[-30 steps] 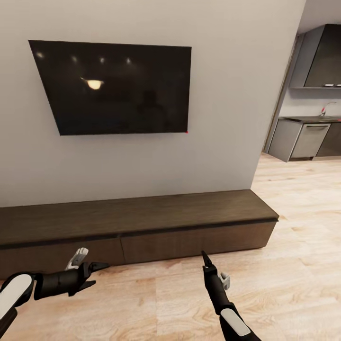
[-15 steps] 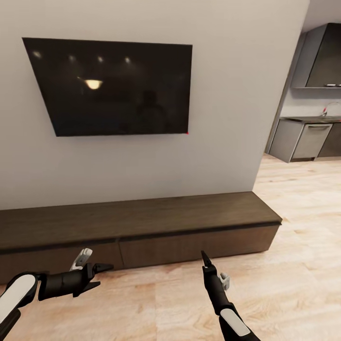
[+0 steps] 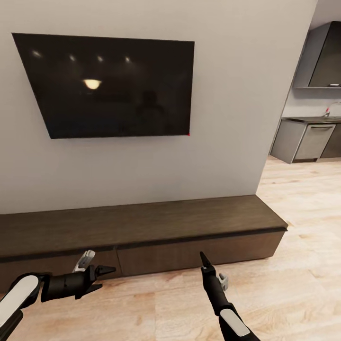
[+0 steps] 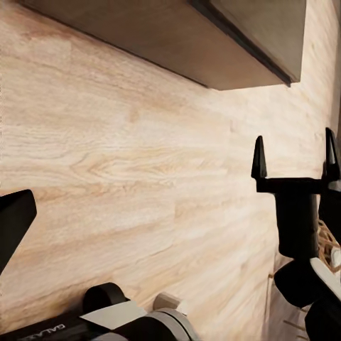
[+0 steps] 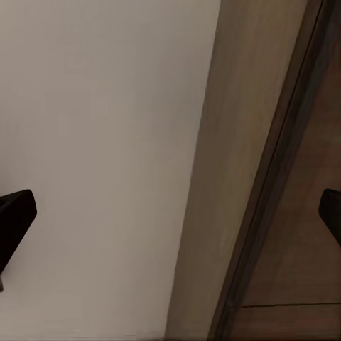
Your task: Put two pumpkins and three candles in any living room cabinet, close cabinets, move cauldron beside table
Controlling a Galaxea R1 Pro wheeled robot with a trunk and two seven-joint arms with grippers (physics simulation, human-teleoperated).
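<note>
Nearest, low in the head view, both black arms reach forward over pale wood-plank floor (image 3: 293, 284) with visible grain. The left gripper (image 3: 105, 276) points sideways toward the right, its two slim pointed fingers spread apart and holding nothing. The right gripper (image 3: 203, 259) points up and ahead; the left wrist view shows it (image 4: 293, 158) as two thin tapered prongs standing well apart on a flat bar, empty. In the right wrist view its dark fingertips (image 5: 14, 213) sit at opposite edges, wide apart.

Just beyond the grippers runs the cabinet (image 3: 189, 222), a long, low, dark-brown wood unit with a flat matte top and smooth drawer fronts, all shut, a vertical seam between two of them.

Behind it rises a plain grey wall (image 3: 227, 142) carrying a flat glossy black TV (image 3: 113, 85) that reflects ceiling lights. Farthest right, grey kitchen units (image 3: 308, 139) stand past the wall's corner.
</note>
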